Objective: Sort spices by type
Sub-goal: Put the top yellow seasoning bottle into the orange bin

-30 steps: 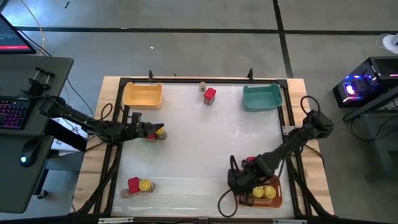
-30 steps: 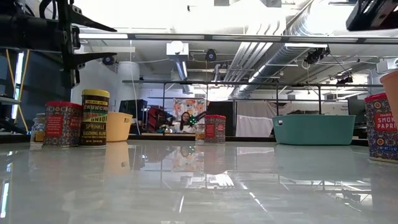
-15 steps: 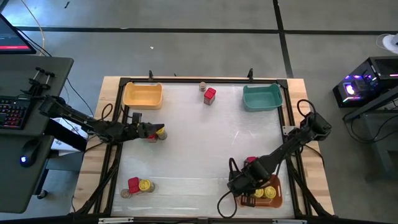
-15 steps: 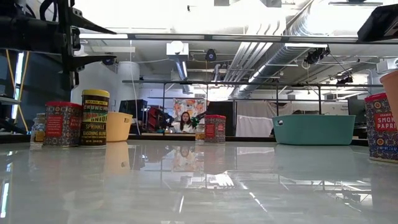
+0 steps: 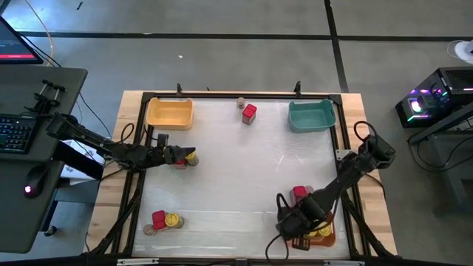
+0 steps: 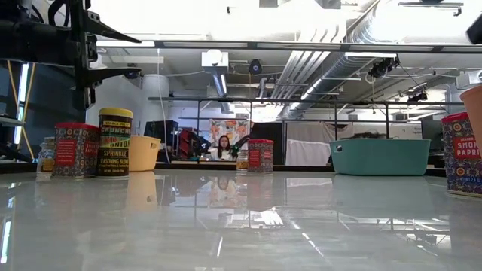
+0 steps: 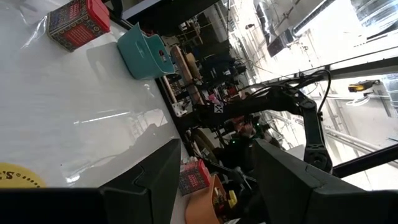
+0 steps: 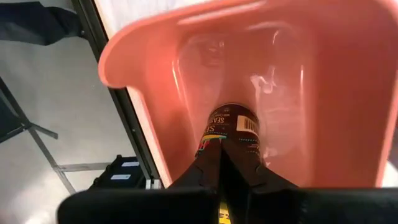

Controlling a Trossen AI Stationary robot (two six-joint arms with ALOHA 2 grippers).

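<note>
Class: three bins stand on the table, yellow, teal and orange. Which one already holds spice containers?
The orange bin, at the table's near right corner under the right gripper. Yellow-lidded jars stand inside; the yellow bin and teal bin look empty.

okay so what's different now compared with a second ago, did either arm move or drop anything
The right gripper slid toward the table's near edge, over the orange bin, uncovering the red tin beside it. It stays shut above a yellow-lidded jar standing in that bin. The left gripper stayed at the yellow-lidded jar near the yellow bin; other spices unmoved.

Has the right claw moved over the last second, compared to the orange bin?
Yes. In the high view the right claw has slid toward the table's near edge, farther over the orange plastic bin.
</note>
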